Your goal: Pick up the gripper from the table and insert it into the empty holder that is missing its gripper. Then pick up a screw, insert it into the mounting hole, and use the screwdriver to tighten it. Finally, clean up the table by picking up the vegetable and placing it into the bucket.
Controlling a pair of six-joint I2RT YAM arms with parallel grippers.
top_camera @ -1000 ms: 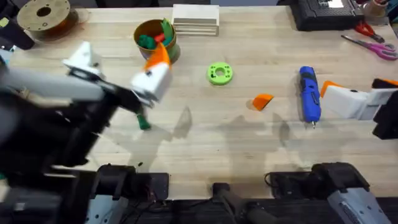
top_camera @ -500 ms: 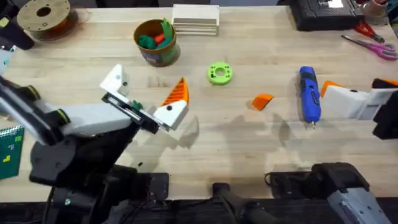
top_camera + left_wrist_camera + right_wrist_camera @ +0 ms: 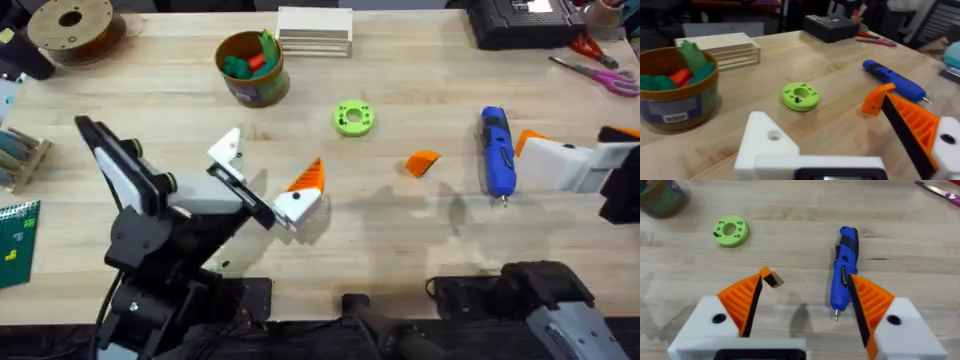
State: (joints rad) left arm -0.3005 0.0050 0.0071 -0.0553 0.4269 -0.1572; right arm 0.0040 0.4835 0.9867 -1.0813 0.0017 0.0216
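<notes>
- Left gripper hovers low over the table's left-centre, spread wide, holding nothing. One finger carries an orange pad; the other is the bare white holder with an open mounting hole.
- Right gripper sits at the right edge by the screwdriver, also wide and empty, both orange pads fitted.
- Loose gripper lies flat mid-table, between the green ring and the screwdriver, apart from both.
- Risk: the wedge is small and lies flat; a pinch off-centre likely tips or skids it toward the screwdriver.
- Risk: the bare holder is on the moving left arm; if it drifts or tilts, insertion probably jams or the wedge drops.
- Risk: screwdriver is round, could roll if the right arm nudges it.
- No screw can be made out; too small to tell.
- Bucket stands at the back left, toy vegetables inside; no vegetable seen on the table.
- Surface: pale wood table, smooth, low grip.
- Around: filament spool far left corner, wooden block behind the bucket, scissors and a black box far right.
</notes>
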